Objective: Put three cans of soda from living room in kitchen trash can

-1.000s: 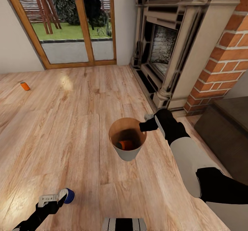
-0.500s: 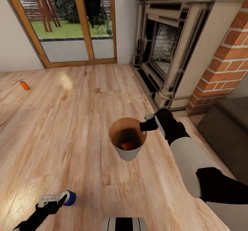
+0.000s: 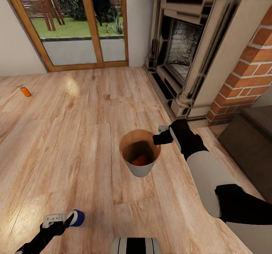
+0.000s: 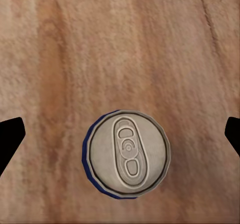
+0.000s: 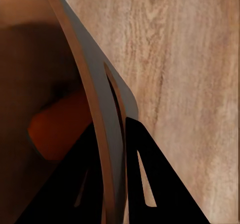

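My right pincer is clamped on the rim of the tash can; in the right wrist view one finger sits inside the wall and the other outside, pinching the thin edge of the bucket between them. I carry the tash can above the wood floor, with its mouth facing up toward my head camera. Inside, at the bottom of the brown interior, lies an orange can of soda, which the right wrist view also catches as an orange shape against the inner wall.

My left pincer is low in the head view, near the floor's closest edge. Its fingers are spread wide: in the left wrist view the two dark fingertips stand well apart on either side of the blue can of soda, neither one touching it. That can stands upright on the floor, silver top and pull tab facing the camera. In the head view the blue can sits just past the tip of the left pincer.

A second orange can lies far across the floor, toward the wall beside the glass door. The brick fireplace rises on the right side of the living room.
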